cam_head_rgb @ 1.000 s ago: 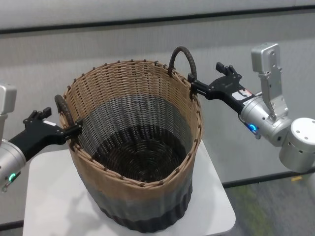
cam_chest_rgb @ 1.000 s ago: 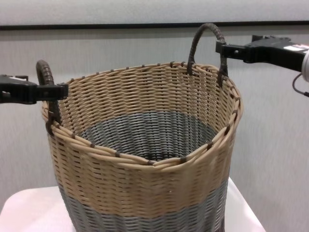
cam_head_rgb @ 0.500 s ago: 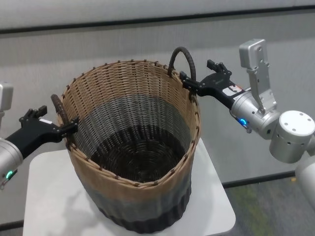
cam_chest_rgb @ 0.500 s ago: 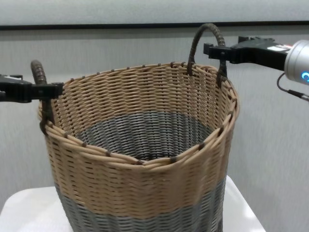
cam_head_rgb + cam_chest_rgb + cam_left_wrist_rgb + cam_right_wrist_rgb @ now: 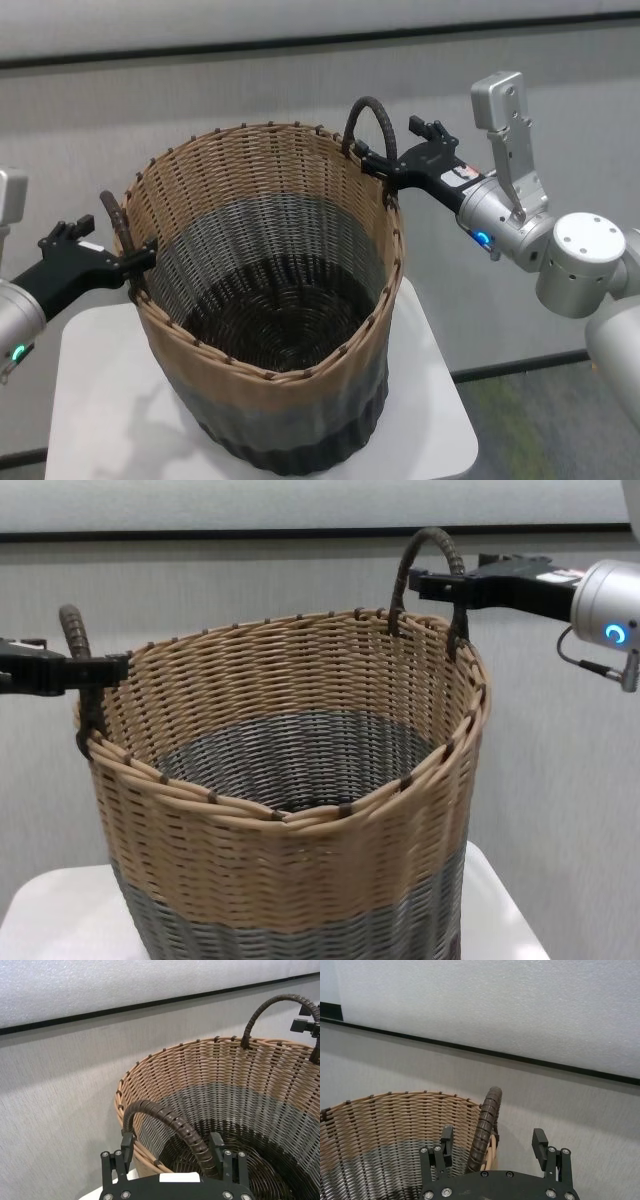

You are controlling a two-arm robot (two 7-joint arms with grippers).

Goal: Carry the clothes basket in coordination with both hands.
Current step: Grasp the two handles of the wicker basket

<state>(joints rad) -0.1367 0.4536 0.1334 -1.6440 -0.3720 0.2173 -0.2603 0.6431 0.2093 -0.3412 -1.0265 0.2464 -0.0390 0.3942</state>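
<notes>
The clothes basket (image 5: 270,280) stands on a white table (image 5: 440,420), tan above, grey below, with a dark base. My left gripper (image 5: 140,258) is open at the rim's left side, and its fingers straddle the left loop handle (image 5: 170,1120) without closing on it. My right gripper (image 5: 375,165) is open at the far right rim, and its fingers straddle the right loop handle (image 5: 485,1125). In the chest view the left gripper (image 5: 110,668) and the right gripper (image 5: 430,580) sit level with the handles. A blue ring light (image 5: 613,633) glows on the right wrist.
A grey wall with a black stripe (image 5: 300,42) stands close behind the basket. The white table's edge (image 5: 500,900) shows only a narrow margin around the basket. Grey floor (image 5: 540,410) lies at the right.
The right arm has swung left and further over its handle. The basket and the left gripper have shifted a little to the left. Both grippers stay open.
</notes>
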